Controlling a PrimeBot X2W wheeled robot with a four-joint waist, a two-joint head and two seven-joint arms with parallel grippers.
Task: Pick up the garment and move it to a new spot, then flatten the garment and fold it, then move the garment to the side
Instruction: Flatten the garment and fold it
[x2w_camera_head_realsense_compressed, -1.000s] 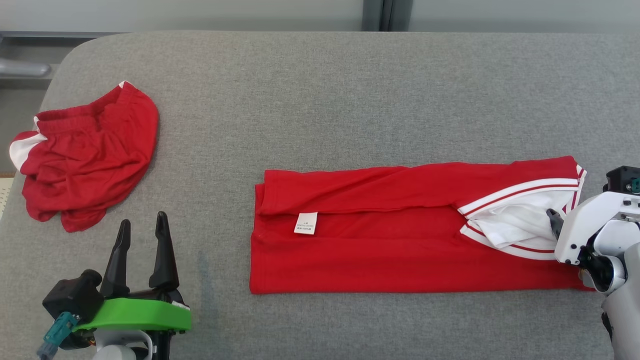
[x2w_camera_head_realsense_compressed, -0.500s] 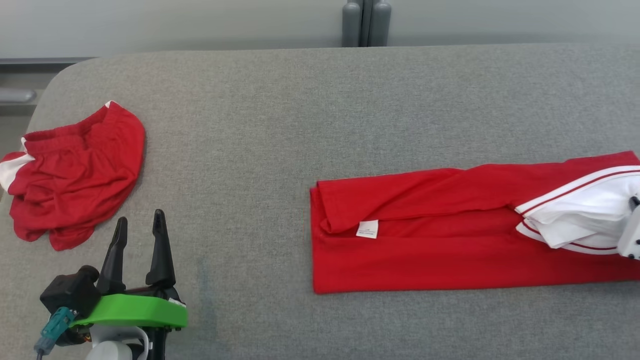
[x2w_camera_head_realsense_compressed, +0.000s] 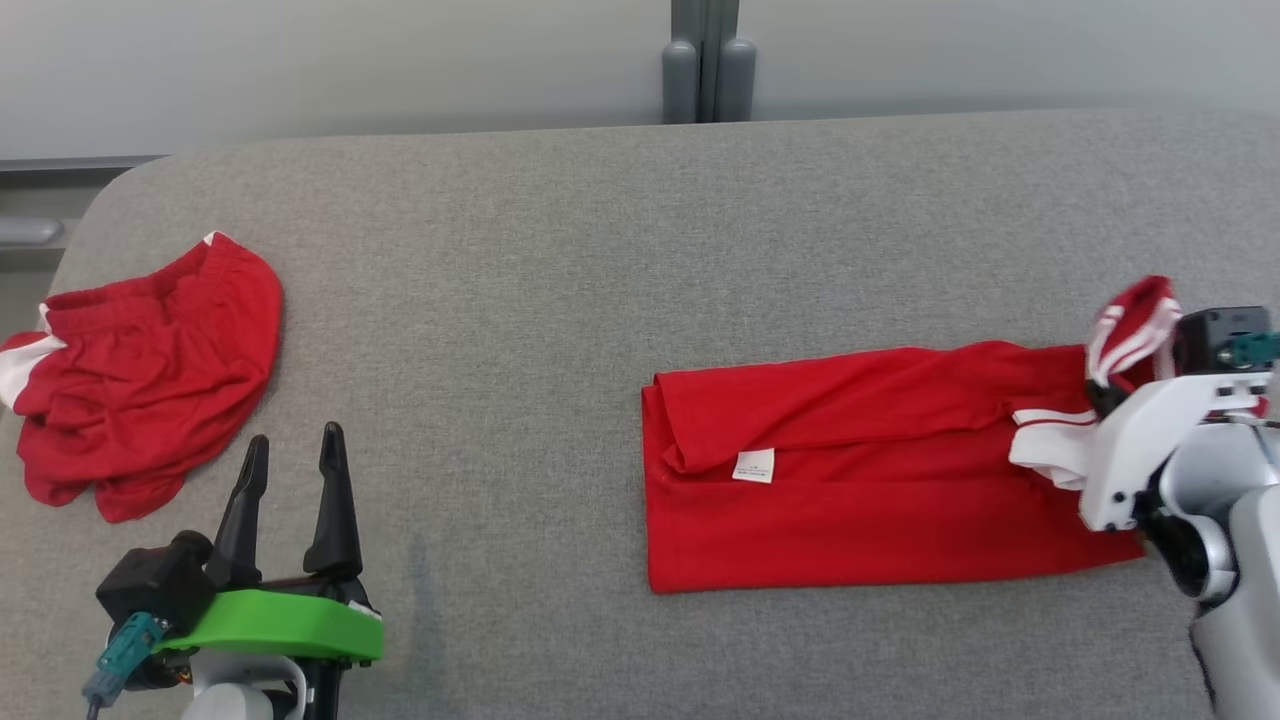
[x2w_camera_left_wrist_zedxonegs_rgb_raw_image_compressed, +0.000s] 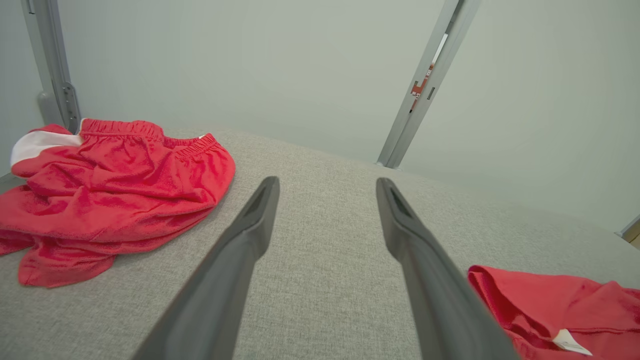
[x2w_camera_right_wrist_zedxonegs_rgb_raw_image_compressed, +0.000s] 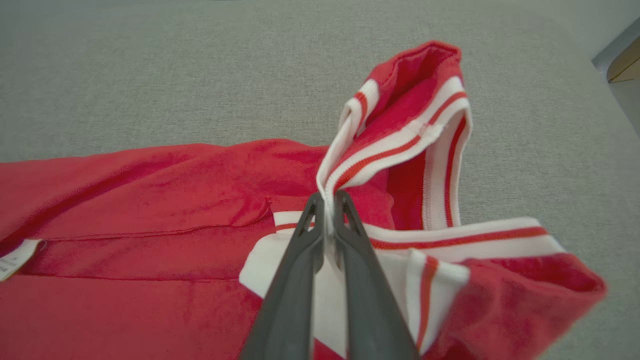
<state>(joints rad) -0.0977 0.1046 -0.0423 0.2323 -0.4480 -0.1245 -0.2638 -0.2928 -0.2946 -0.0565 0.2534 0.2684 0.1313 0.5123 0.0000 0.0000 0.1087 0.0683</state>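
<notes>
Lifted since a second ago, the striped trim (x2w_camera_right_wrist_zedxonegs_rgb_raw_image_compressed: 400, 145) now stands up at the right end of the red garment (x2w_camera_head_realsense_compressed: 850, 500), pinched in the closed right gripper (x2w_camera_right_wrist_zedxonegs_rgb_raw_image_compressed: 327, 202); the garment lies as a long band right of centre; folding seems in hand, and the next move likely carries that end leftward over the body; the left gripper (x2w_camera_head_realsense_compressed: 294, 435) waits spread wide, near left; red shorts (x2w_camera_head_realsense_compressed: 140, 370) sit far left on the grey padded surface (x2w_camera_head_realsense_compressed: 600, 250); a pale wall (x2w_camera_head_realsense_compressed: 300, 60) stands behind.

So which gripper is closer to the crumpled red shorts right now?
Left. The left gripper sits open just beside the red shorts, slightly nearer the robot. The right gripper is across the table, shut on the striped trim of the folded garment.
</notes>
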